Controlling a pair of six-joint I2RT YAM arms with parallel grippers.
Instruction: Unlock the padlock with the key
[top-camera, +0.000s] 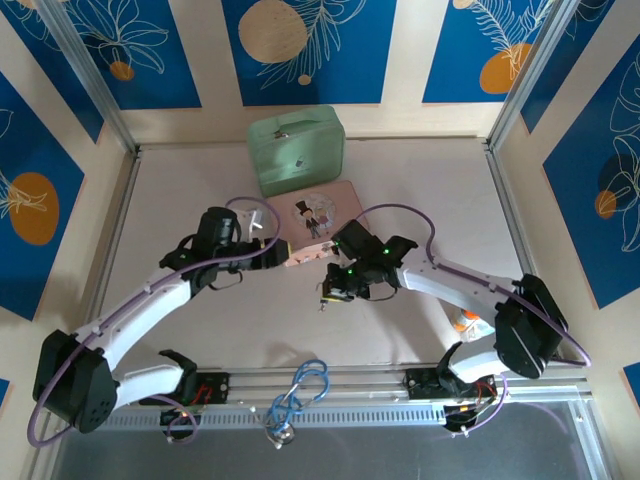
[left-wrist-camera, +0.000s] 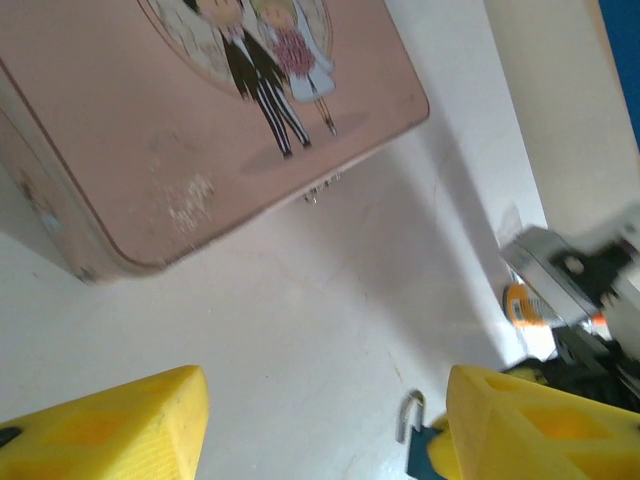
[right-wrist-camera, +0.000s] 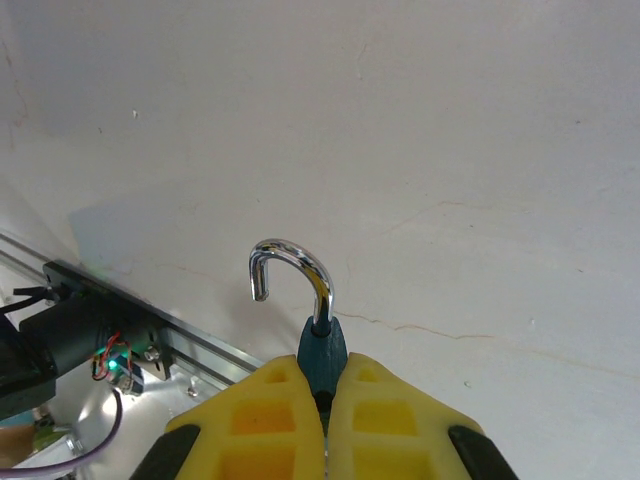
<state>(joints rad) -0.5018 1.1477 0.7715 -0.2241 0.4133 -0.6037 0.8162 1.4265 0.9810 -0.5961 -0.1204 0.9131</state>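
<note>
My right gripper (top-camera: 335, 290) (right-wrist-camera: 322, 385) is shut on the blue body of the tiny padlock (right-wrist-camera: 322, 350), well above the white table. Its silvery shackle (right-wrist-camera: 290, 255) stands free of the body at one end, hooking to the left. My left gripper (top-camera: 275, 250) (left-wrist-camera: 320, 400) is open with nothing between its yellow fingers, a little left of the right gripper and close to the pink box's near edge. In the left wrist view the padlock (left-wrist-camera: 418, 448) shows low down beside the right finger (left-wrist-camera: 540, 420). The key is out of view.
A pink box (top-camera: 315, 220) (left-wrist-camera: 200, 110) with a cartoon couple lies flat mid-table. Behind it stands a green box (top-camera: 297, 150). An orange-and-white object (top-camera: 467, 320) (left-wrist-camera: 522, 305) sits by the right arm. A metal rail (right-wrist-camera: 200, 345) and blue cables (top-camera: 300, 390) line the near edge.
</note>
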